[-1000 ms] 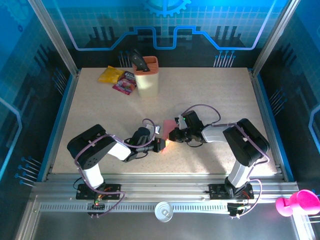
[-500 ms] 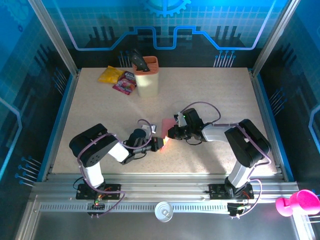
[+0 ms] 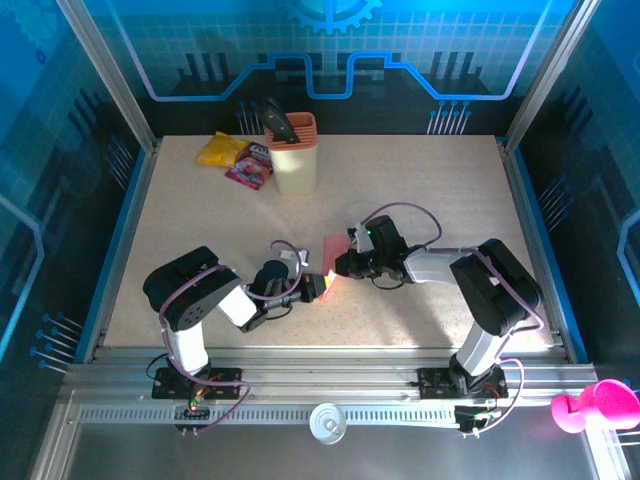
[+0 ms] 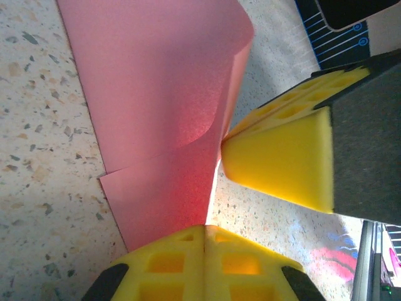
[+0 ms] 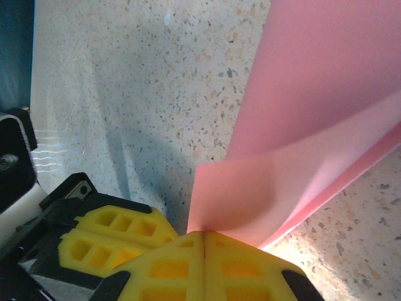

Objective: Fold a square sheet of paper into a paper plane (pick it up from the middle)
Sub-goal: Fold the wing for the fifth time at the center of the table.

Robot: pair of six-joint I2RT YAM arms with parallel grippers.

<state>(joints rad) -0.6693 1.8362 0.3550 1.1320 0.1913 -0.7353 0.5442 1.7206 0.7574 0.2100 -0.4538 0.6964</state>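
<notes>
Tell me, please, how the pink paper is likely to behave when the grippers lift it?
Probably floppy: the paper bows where the left gripper and right gripper pinch it. Likely light, being so thin. It may crease easily; one fold shows.

No legible text, label or number anywhere.

Left end effector (image 3: 321, 287), right end effector (image 3: 342, 268) — pinching paper (image 3: 334, 248).
</notes>
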